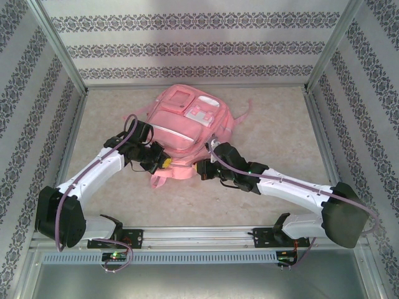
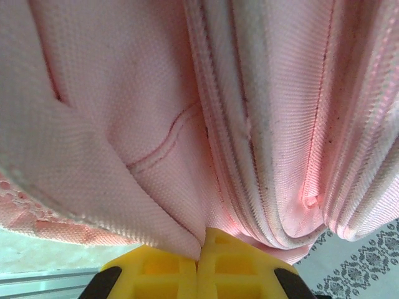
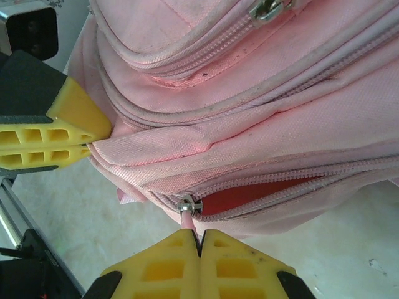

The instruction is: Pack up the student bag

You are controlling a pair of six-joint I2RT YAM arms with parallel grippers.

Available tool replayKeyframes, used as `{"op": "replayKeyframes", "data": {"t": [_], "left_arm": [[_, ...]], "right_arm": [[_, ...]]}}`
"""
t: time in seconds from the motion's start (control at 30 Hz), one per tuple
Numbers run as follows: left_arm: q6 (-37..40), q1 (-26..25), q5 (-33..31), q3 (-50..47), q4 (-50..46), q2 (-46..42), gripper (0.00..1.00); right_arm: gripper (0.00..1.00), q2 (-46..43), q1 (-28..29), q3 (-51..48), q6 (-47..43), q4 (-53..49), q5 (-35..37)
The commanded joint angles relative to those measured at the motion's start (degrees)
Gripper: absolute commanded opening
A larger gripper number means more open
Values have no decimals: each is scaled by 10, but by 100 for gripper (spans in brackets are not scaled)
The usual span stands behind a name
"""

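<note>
The left gripper [image 2: 201, 248], jaws pressed together, pinches a fold of pink fabric at the near edge of the student bag [image 1: 187, 121], which lies flat directly ahead of both grippers. Just beside it, the right gripper [image 3: 199, 240] is clamped on the zip pull [image 3: 186, 217] of the main compartment. The compartment gapes slightly above the fingertips, showing red lining [image 3: 243, 196]. From the left wrist the cloth sits too close to tell which seam is caught. Bare table [image 1: 280, 143] lies open outward of each gripper and behind them; patterned walls [image 1: 187, 50] enclose three sides.
</note>
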Motion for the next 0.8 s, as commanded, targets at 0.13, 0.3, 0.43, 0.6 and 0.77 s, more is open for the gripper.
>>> {"op": "replayKeyframes", "data": {"t": [0.13, 0.3, 0.43, 0.6, 0.77], "left_arm": [[-34, 28, -36, 45, -24, -6, 0], [-48, 23, -30, 83, -32, -10, 0], [-53, 19, -29, 88, -34, -16, 0], [-38, 18, -30, 66, -40, -28, 0], [-36, 18, -29, 18, -39, -49, 0]], "right_arm": [[0, -7, 2, 17, -65, -112, 71], [0, 13, 7, 21, -65, -111, 79], [0, 24, 7, 30, -59, -112, 89], [0, 15, -27, 23, -12, -93, 97], [0, -7, -85, 5, 27, -85, 74]]}}
